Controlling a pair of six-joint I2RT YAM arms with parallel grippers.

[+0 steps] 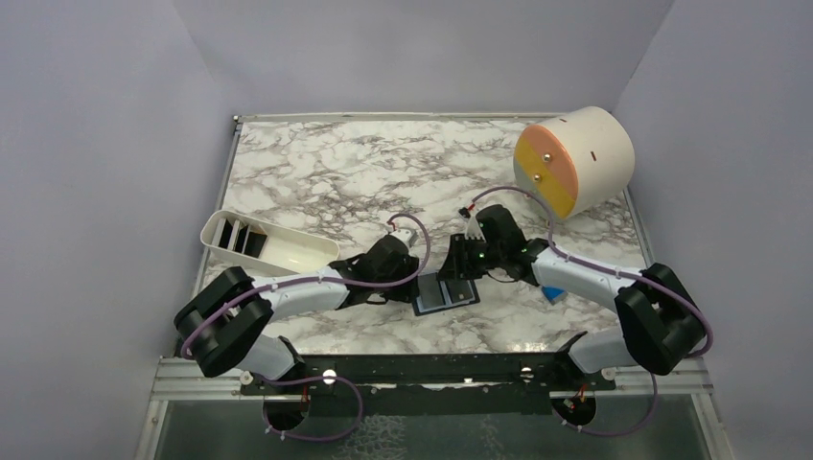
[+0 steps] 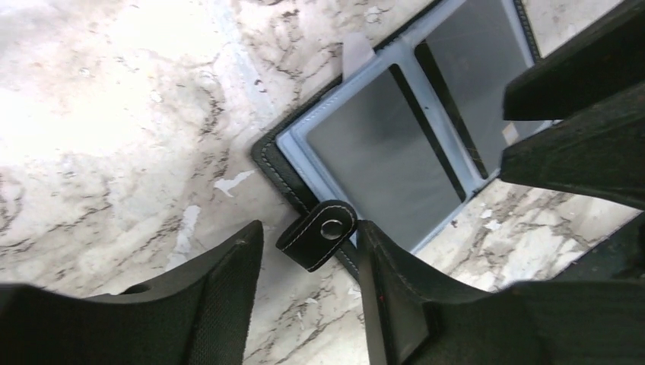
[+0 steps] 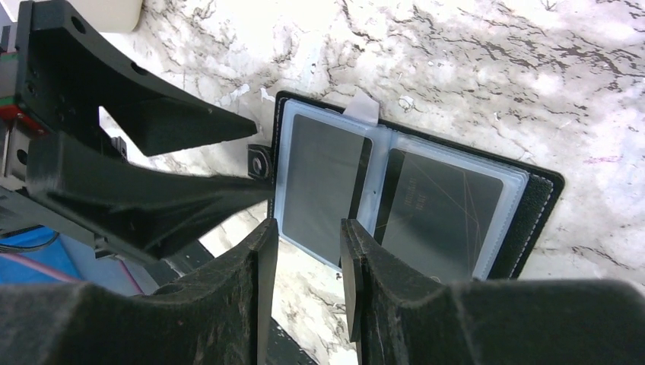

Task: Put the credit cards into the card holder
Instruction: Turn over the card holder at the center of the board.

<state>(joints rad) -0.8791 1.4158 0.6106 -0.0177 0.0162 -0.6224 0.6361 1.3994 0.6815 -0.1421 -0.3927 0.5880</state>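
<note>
You have the card holder (image 1: 446, 292) lying open and flat on the marble table (image 1: 326, 163), near its front edge, between the two arms. In the right wrist view its clear sleeves show two dark credit cards (image 3: 323, 179), one per page, side by side. Seen from the top camera, its strap (image 2: 323, 232) with the stud sticks out from the holder's 9 o'clock edge. Your left gripper (image 2: 308, 228) sits at that edge with its jaws apart, the strap lying loose between the fingers (image 2: 220, 304); it has hold of nothing. Your right gripper (image 3: 308, 228) hangs at the holder's 12 o'clock side, jaws parted by a narrow gap over the rim of the strap-side page, clamped on nothing you can see. At 10 o'clock from the holder stands the white tray (image 1: 297, 251) with more dark cards (image 1: 240, 235) in it. A blue block (image 1: 553, 294) lies at 3 o'clock, and a pale drum (image 1: 594, 153) rests on its side at 1 o'clock
</note>
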